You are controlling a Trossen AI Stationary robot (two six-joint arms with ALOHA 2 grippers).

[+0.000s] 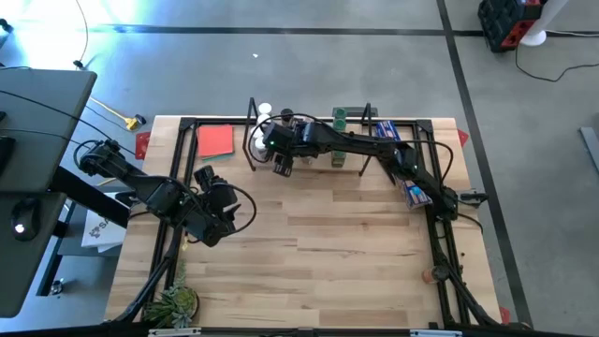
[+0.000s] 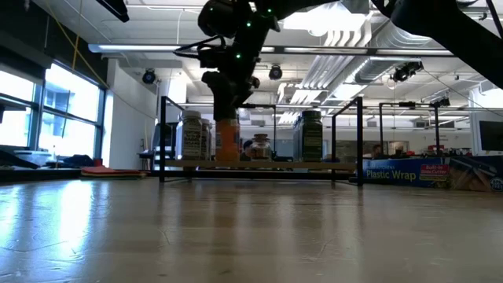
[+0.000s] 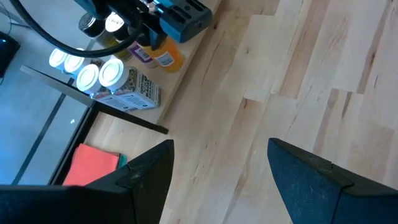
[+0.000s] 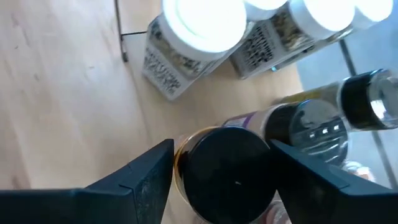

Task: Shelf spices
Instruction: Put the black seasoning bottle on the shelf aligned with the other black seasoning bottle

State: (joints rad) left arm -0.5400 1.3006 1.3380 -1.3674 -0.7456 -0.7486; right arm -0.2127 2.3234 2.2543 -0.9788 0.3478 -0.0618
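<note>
The shelf [image 1: 314, 164] stands at the table's far side; its wooden board [image 2: 259, 164] bears several spice jars. My right gripper [image 4: 224, 155] reaches over the shelf's left part and is shut on an orange-filled, black-capped jar [image 2: 227, 141] that stands on the board. White-capped jars [image 4: 199, 25] stand next to it toward the shelf's left end, and a dark-capped jar [image 2: 311, 135] stands further right. My left gripper [image 3: 221, 162] is open and empty above the table, near the shelf's left end [image 1: 206, 178]. My right gripper holds the orange jar at its top, one finger [image 4: 149, 180] on either side of the black cap [image 4: 227, 171]. The fingers come from above, pointing down. The jar stands upright with its bottom [image 2: 227, 159] on the shelf board.
A red-orange card [image 1: 215, 140] lies at the far left, beside the shelf. A blue plastic-wrap box [image 2: 401, 173] lies to the shelf's right. A small plant [image 1: 173, 304] stands at the near left corner. Bare wood [image 1: 318, 253] spreads in front of the shelf.
</note>
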